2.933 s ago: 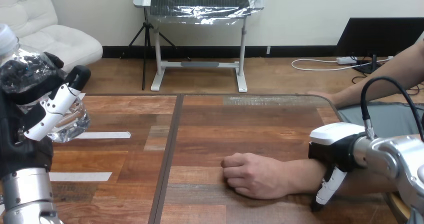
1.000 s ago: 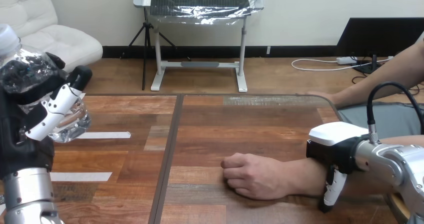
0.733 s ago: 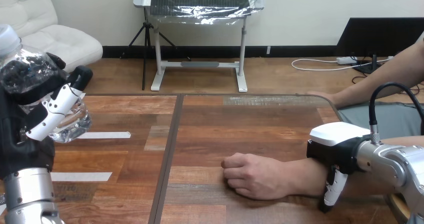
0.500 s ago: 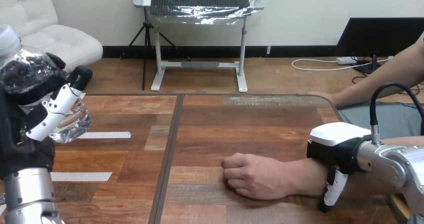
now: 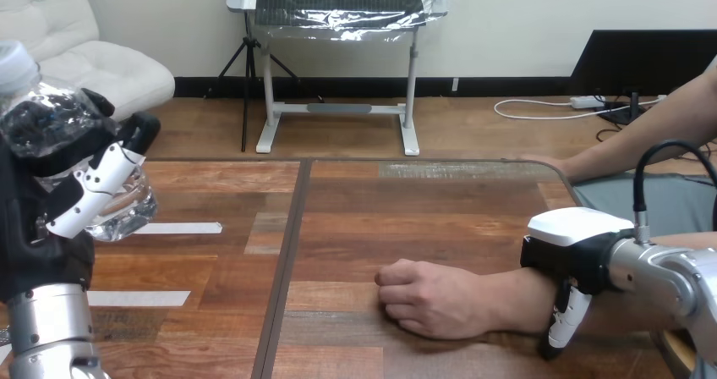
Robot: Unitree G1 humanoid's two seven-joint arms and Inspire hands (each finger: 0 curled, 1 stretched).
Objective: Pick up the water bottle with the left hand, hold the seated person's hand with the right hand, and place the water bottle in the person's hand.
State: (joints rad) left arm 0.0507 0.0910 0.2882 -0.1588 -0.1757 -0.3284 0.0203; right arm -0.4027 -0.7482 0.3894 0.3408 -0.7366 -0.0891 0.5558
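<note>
A clear water bottle (image 5: 46, 117) with a pale cap is raised above the table's left side, and my left hand (image 5: 89, 189) is shut round it. The person's hand (image 5: 427, 299) lies as a loose fist, knuckles up, on the table at centre right. My right hand (image 5: 575, 235) sits on top of the person's wrist just behind that fist. Its thumb (image 5: 560, 328) reaches down across the near side of the wrist; its fingers on the far side are hidden.
Two white tape strips (image 5: 173, 228) (image 5: 135, 298) lie on the wooden table (image 5: 355, 218) at the left. A dark seam (image 5: 283, 269) runs front to back down the table. The person's other hand (image 5: 541, 161) rests at the far right table edge.
My right hand has slid slightly right along the person's wrist and its thumb now hangs straighter. The left hand with the bottle has hardly moved.
</note>
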